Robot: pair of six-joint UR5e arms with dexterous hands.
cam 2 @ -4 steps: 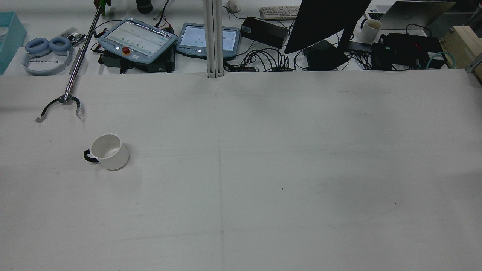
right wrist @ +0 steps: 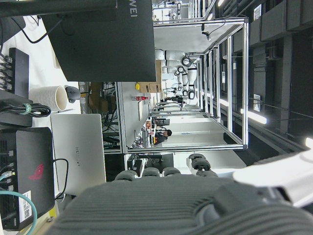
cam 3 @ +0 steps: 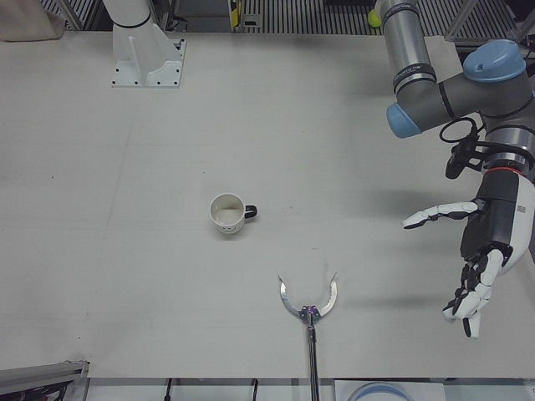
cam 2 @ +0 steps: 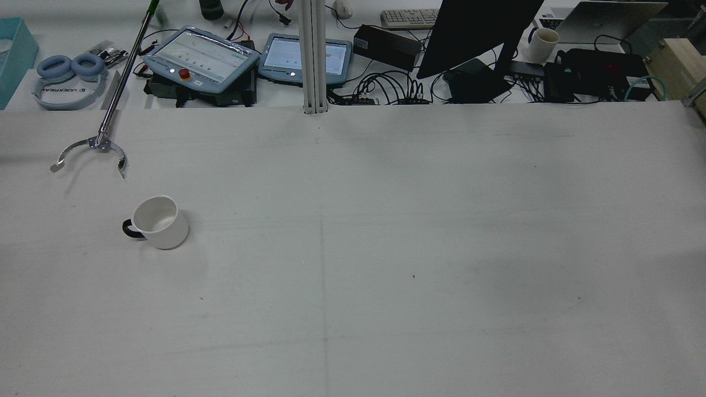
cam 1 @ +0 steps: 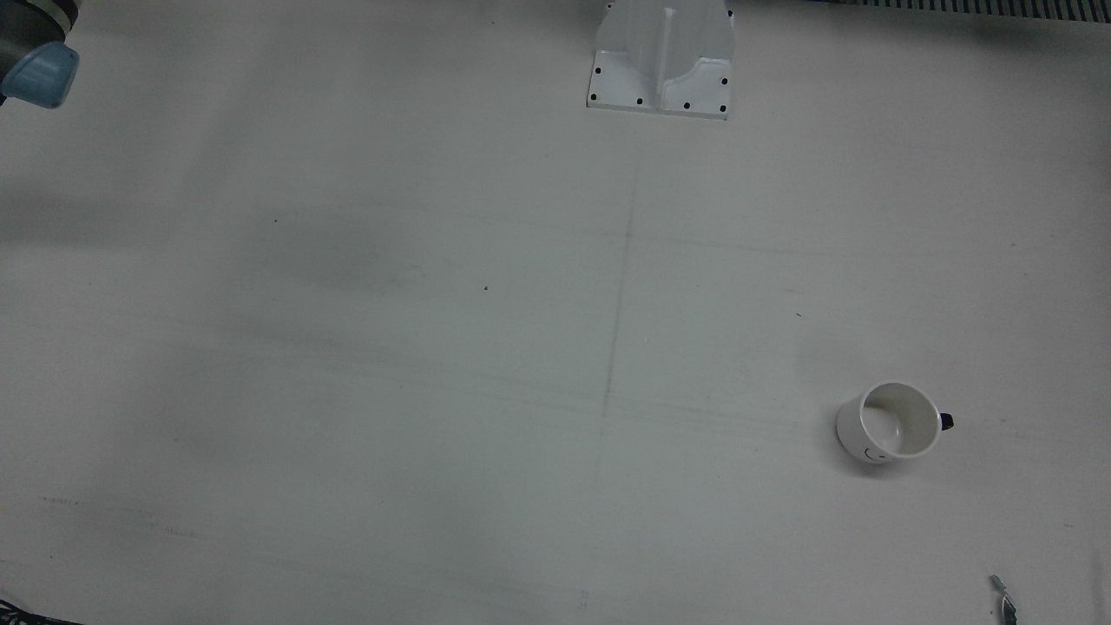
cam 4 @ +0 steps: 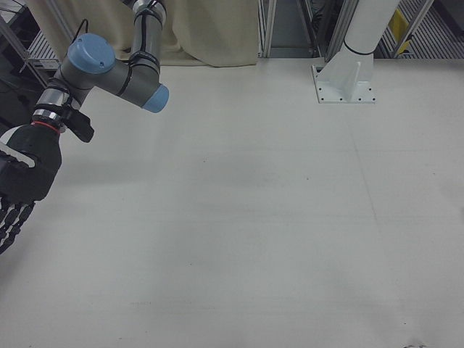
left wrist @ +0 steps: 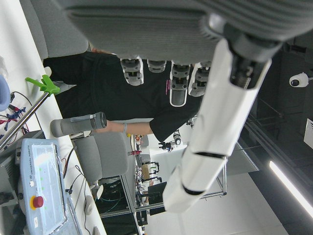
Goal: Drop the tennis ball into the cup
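White table holds an upright white cup, black-handled.

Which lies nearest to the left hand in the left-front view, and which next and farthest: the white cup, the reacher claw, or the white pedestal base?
Measured from the left hand at the view's right edge:
1. Reacher claw, open, near the table's front edge, nearest.
2. White cup, upright, mid-table, farther toward the view's left.
3. White pedestal base, top-left corner, farthest.

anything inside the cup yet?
No ball. The cup stands upright and looks empty in the front and rear views; the near inner wall is hidden by the rim.
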